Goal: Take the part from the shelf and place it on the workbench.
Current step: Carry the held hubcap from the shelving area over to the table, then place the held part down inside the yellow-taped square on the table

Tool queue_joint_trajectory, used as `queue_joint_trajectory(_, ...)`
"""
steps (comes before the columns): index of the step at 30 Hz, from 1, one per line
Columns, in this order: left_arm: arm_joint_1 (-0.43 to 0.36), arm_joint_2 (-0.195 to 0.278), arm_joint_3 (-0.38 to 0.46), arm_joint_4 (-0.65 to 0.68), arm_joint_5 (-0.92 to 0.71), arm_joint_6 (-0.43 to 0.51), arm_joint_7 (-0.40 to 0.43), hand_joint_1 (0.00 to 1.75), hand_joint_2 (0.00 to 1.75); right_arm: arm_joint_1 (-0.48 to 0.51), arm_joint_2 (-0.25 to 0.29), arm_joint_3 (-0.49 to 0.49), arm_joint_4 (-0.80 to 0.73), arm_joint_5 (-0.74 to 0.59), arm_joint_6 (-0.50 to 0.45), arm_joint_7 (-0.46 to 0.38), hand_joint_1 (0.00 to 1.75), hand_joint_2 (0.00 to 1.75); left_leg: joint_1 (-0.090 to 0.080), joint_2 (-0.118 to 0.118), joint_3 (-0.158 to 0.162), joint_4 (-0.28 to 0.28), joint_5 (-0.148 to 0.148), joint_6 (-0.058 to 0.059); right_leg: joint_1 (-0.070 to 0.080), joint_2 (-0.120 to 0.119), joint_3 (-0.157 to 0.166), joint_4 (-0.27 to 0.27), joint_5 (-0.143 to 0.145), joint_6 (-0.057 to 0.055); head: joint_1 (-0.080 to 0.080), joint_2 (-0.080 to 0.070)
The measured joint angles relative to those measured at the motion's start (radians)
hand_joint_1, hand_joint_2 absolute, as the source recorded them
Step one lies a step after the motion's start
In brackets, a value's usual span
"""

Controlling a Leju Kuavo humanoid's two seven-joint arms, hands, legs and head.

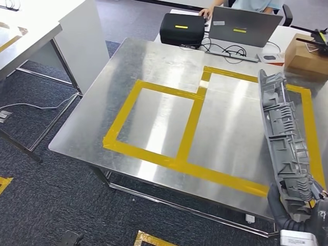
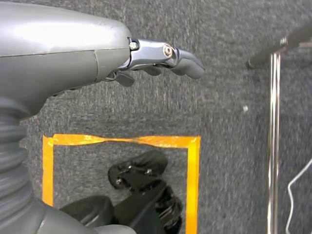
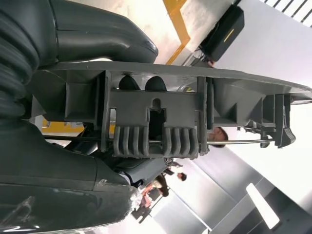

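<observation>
1. Now we see the right hand (image 1: 292, 215) holding the grey part (image 1: 284, 136) by its near end, w/ dark fingers wrapped round it
2. The part is long & ribbed. It stands up on a tilt over the right side of the workbench (image 1: 162, 66), above the yellow tape (image 1: 187, 128). We can't tell if it touches the top
3. In the right wrist view the part (image 3: 158, 124) runs across the pic, w/ the thick thumb (image 3: 107, 36) on one side & the rest of the hand on the other
4. The left hand (image 2: 162, 58) hangs over the dark carpet (image 2: 228, 146) w/ nothing in it. Its fingers are out nearly straight & close together
5. On the carpet there's an orange tape square (image 2: 193, 180), and a metal leg (image 2: 274, 136) beside it
6. Past the bench we see a black case (image 1: 182, 28), a laptop (image 1: 247, 25), a brown box (image 1: 309, 54) & a person's hand (image 1: 207, 13)
</observation>
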Motion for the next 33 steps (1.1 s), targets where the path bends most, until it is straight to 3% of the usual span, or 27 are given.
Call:
queue_joint_trajectory(1,-0.013,-0.007,0.004,0.004,0.018,0.001,0.004,0.00,1.75,-0.004,-0.008,0.008,0.006,-0.022,0.016,0.019,1.75,1.75,0.000,-0.005,0.008,0.000,-0.006,0.001,0.000,0.002,-0.030,0.032,0.008,0.002,0.000,0.000)
queue_joint_trajectory(2,-0.049,-0.028,0.012,0.018,0.038,0.009,0.026,0.00,1.75,-0.016,-0.022,0.022,0.023,-0.062,0.040,0.045,1.75,1.75,0.000,-0.011,0.016,0.000,-0.012,0.000,0.000,0.002,-0.043,0.025,0.040,0.004,-0.001,0.000)
queue_joint_trajectory(4,-0.218,-0.120,0.035,0.097,0.072,0.044,0.113,0.00,1.75,-0.076,-0.064,0.066,0.098,-0.181,0.103,0.114,1.75,1.75,0.003,-0.033,0.029,0.003,-0.020,-0.002,-0.003,-0.001,-0.027,-0.088,0.153,0.008,0.001,0.000)
queue_joint_trajectory(5,-0.331,-0.178,0.048,0.155,0.077,0.060,0.155,0.00,1.75,-0.110,-0.091,0.093,0.144,-0.238,0.122,0.141,1.75,1.75,0.004,-0.047,0.031,0.007,-0.023,-0.005,-0.002,-0.003,-0.013,-0.149,0.195,0.009,0.004,0.000)
queue_joint_trajectory(7,-0.507,-0.263,0.071,0.249,0.081,0.070,0.176,0.00,1.75,-0.158,-0.142,0.130,0.207,-0.313,0.122,0.186,1.75,1.75,0.002,-0.066,0.033,0.011,-0.027,-0.009,-0.002,-0.005,0.011,-0.218,0.234,0.003,0.012,0.000)
queue_joint_trajectory(10,-0.585,-0.302,0.110,0.329,0.085,0.064,0.153,0.00,1.75,-0.181,-0.191,0.134,0.254,-0.377,0.082,0.246,1.75,1.75,-0.001,-0.058,0.045,0.004,-0.026,0.012,-0.001,0.011,0.024,-0.235,0.241,-0.004,0.003,0.000)
queue_joint_trajectory(11,-0.595,-0.311,0.124,0.347,0.083,0.064,0.147,0.00,1.75,-0.185,-0.210,0.125,0.272,-0.407,0.085,0.245,1.75,1.75,0.000,-0.055,0.046,0.000,-0.025,0.009,0.001,0.015,0.023,-0.237,0.241,-0.006,-0.001,0.000)
queue_joint_trajectory(13,-0.611,-0.327,0.143,0.372,0.077,0.063,0.143,0.00,1.75,-0.190,-0.252,0.100,0.306,-0.472,0.108,0.209,1.75,1.75,0.002,-0.053,0.046,-0.006,-0.022,-0.013,0.003,0.017,0.019,-0.236,0.242,-0.011,-0.001,0.000)
queue_joint_trajectory(15,-0.617,-0.342,0.156,0.388,0.073,0.065,0.144,0.00,1.75,-0.192,-0.281,0.073,0.330,-0.511,0.126,0.183,1.75,1.75,0.003,-0.052,0.045,-0.008,-0.020,-0.023,0.004,0.017,0.017,-0.237,0.243,-0.014,-0.001,0.000)
queue_joint_trajectory(22,-0.637,-0.370,0.191,0.429,0.071,0.073,0.141,0.00,1.75,-0.197,-0.311,0.022,0.380,-0.496,0.181,0.212,1.75,1.75,0.003,-0.051,0.043,-0.008,-0.017,-0.024,0.004,0.017,0.014,-0.242,0.248,-0.016,0.000,0.000)
queue_joint_trajectory(30,-0.647,-0.374,0.237,0.453,0.034,0.073,0.126,0.00,1.75,-0.174,-0.284,-0.108,0.420,-0.441,0.292,0.224,1.73,1.75,0.002,-0.051,0.042,-0.008,-0.015,-0.020,0.003,0.017,0.018,-0.250,0.254,-0.012,0.000,0.000)
queue_joint_trajectory(32,-0.647,-0.375,0.242,0.454,0.019,0.077,0.127,0.00,1.75,-0.169,-0.269,-0.133,0.425,-0.417,0.319,0.219,0.93,1.75,0.001,-0.050,0.041,-0.008,-0.014,-0.019,0.003,0.018,0.022,-0.250,0.256,-0.011,0.000,0.000)
queue_joint_trajectory(33,-0.648,-0.375,0.243,0.454,0.015,0.080,0.127,0.00,1.31,-0.170,-0.262,-0.141,0.426,-0.409,0.331,0.221,0.49,1.75,0.001,-0.050,0.041,-0.008,-0.014,-0.018,0.002,0.019,0.021,-0.250,0.256,-0.010,0.000,0.000)
